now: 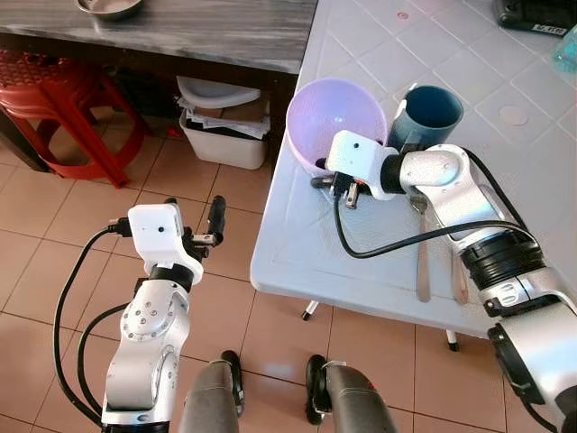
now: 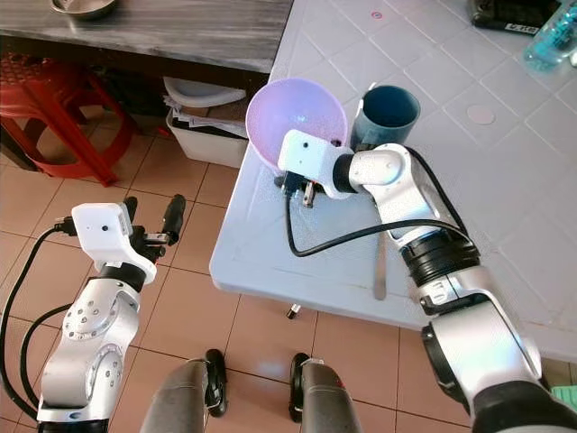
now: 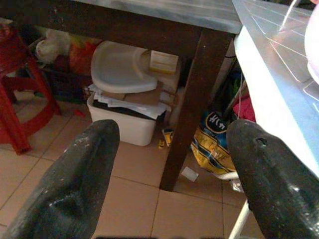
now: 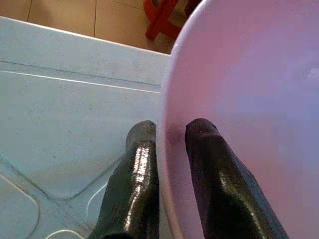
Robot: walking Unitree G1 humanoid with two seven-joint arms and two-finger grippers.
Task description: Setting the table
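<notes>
My right claw [image 4: 169, 144] pinches the bowl [image 1: 335, 117] at its near rim: one finger inside the wall, one outside, pressed onto the thin plastic. The bowl is pale purple and sits on the white bench [image 1: 297, 253], close to the bench's left edge and a little back from its near corner. Beyond the claw, to the right of the bowl and touching or almost touching it, stands a dark teal cup [image 1: 430, 113]. Just behind my right forearm two long utensils [image 1: 424, 271] lie flat, pointing toward the bench's front edge; what kind they are I cannot tell.

The bench top is moulded in shallow squares with a raised lip along the edge. To the inner side of my right claw the top runs bare to that lip, then drops to tiled floor [image 1: 54, 298].

My left claw [image 1: 192, 219] hangs off the bench over the floor, fingers spread wide with nothing between them. Ahead of it stands the dark leg of a wooden table [image 3: 189, 99], and under that table a white bin [image 3: 122, 124] stuffed with paper and a white lid. A red stool [image 1: 63, 108] stands well off to its outer side. A yellow bag [image 3: 212, 142] beside the leg carries dark characters, unreadable. A metal dish [image 1: 110, 7] rests on the wooden table.
</notes>
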